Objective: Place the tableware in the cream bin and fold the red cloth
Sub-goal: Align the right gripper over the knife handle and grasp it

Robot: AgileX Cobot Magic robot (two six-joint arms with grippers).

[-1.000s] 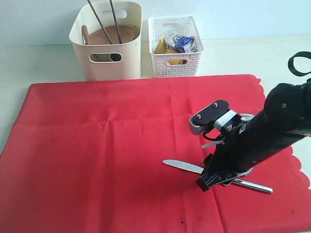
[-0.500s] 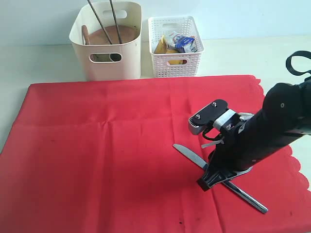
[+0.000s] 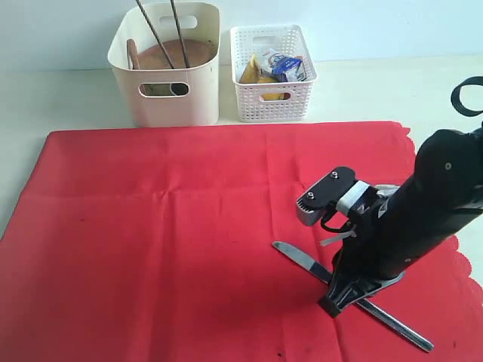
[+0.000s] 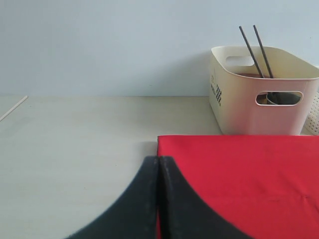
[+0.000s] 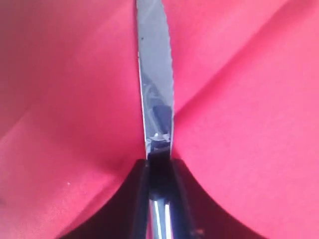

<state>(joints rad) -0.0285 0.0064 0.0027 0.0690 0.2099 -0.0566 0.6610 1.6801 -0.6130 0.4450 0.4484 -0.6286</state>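
Note:
The steel table knife (image 3: 299,258) lies slanted on the red cloth (image 3: 166,226) at the right. My right gripper (image 3: 336,300) points straight down and is shut on the knife's middle. In the right wrist view the blade (image 5: 155,74) sticks out from between the fingers (image 5: 141,189) over the cloth (image 5: 249,99). The cream bin (image 3: 166,83) stands behind the cloth, holding the brown plate (image 3: 177,54) and the chopsticks (image 3: 155,34). My left gripper (image 4: 158,164) is shut on nothing, near the cloth's corner (image 4: 239,169), facing the bin (image 4: 249,104). The exterior view does not show it.
A white lattice basket (image 3: 272,75) with food packets stands right of the cream bin. The cloth's scalloped edge (image 3: 462,256) runs along the right. Bare pale table (image 4: 75,129) lies left of the cloth.
The right gripper closed on the knife, which swung from lying crosswise to slanting. The arm then shifted slightly toward the front right with it. The cloth's back right edge shifted a little.

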